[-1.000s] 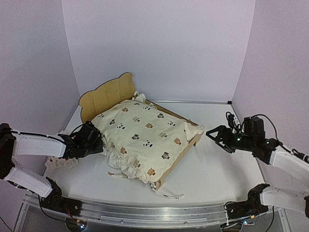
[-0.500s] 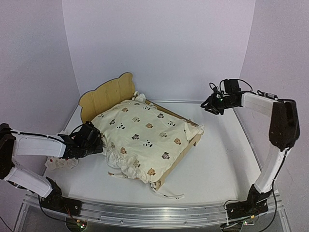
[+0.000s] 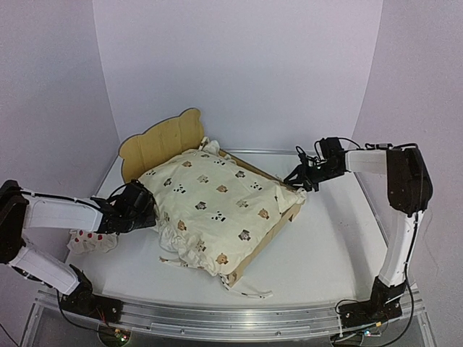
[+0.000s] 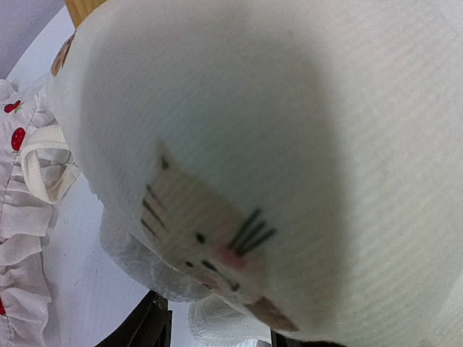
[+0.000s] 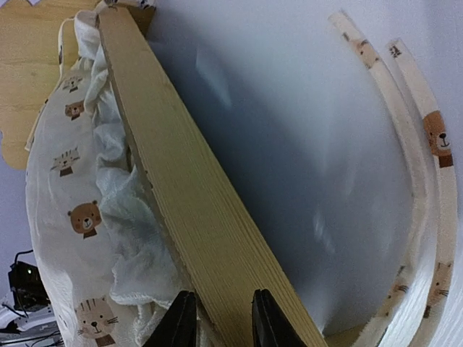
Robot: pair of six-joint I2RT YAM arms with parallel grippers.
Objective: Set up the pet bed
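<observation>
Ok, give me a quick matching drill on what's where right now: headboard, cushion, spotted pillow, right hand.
Things:
1 headboard
2 cushion
3 spotted pillow
4 right hand

Places:
A on the table, beside the left arm
B straddling the side rail
C upright at the far end of the bed
D lying on the bed

Pairs: 1-C, 2-D, 3-A, 4-B.

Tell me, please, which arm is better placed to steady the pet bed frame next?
Right. The right gripper is at the pet bed by its wooden side rail, while the left gripper holds only the cushion at the opposite edge.
</observation>
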